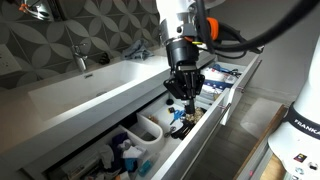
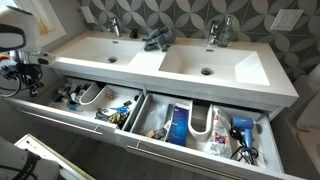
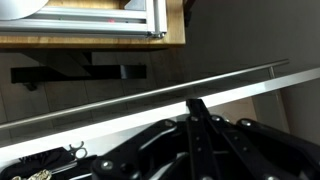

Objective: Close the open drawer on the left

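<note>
The drawer is the long light-grey vanity drawer, pulled open. It is the nearer one in an exterior view (image 1: 205, 140) and the left one in the exterior view from the front (image 2: 75, 120). It holds white tubs, blue bottles and dark clutter. My gripper (image 1: 183, 95) hangs over it with its fingers together and nothing in them. From the front it shows at the drawer's far left end (image 2: 27, 82). In the wrist view my dark fingers (image 3: 197, 108) point at a light drawer rim (image 3: 235, 80), with a little clutter at the lower left.
A second open drawer with blue-and-white packets lies beyond it (image 1: 225, 80) and on the right from the front (image 2: 205, 155). The white double sink top (image 2: 170, 60) with faucets overhangs both. The robot's wooden table (image 3: 90, 40) stands in front.
</note>
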Controlling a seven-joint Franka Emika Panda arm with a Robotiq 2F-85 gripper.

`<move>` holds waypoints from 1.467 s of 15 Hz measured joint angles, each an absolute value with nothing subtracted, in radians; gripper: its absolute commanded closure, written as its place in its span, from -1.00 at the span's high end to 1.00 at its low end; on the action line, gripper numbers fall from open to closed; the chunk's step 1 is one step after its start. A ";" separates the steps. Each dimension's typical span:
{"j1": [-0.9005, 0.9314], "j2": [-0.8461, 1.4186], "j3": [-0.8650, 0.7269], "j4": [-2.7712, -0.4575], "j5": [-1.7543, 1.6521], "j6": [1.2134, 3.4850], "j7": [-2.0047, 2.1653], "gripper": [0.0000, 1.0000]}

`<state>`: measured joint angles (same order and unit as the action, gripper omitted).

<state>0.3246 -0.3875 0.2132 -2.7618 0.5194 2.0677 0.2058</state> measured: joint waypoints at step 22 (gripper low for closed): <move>0.310 0.073 0.232 -2.766 0.686 2.405 -0.117 -1.00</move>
